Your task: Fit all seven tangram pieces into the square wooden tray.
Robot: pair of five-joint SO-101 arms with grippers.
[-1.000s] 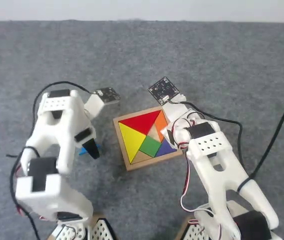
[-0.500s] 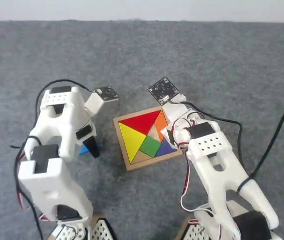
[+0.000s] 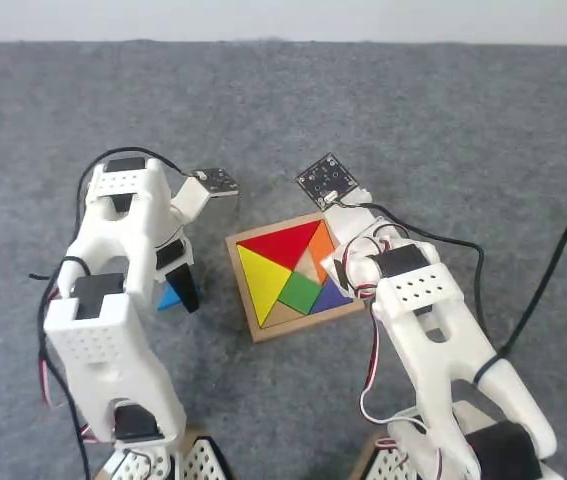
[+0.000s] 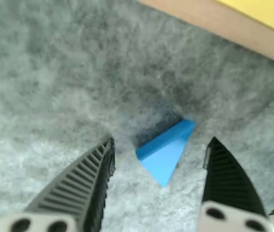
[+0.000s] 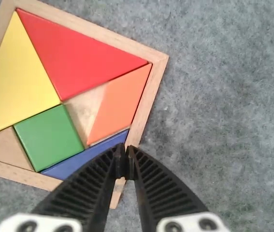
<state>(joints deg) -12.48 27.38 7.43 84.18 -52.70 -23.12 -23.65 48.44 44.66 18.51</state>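
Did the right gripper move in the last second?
No. In the high view, the right gripper stays over the same corner of the wooden tray.

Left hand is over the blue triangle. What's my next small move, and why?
Probably lower the left hand slightly and close it on the blue triangle. It is open and straddles the piece, which lies on the carpet outside the tray, so it looks lined up.

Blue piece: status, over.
Left gripper open, straddling blue piece on carpet beside tray. Right gripper shut over tray edge. Two tray gaps unfilled.
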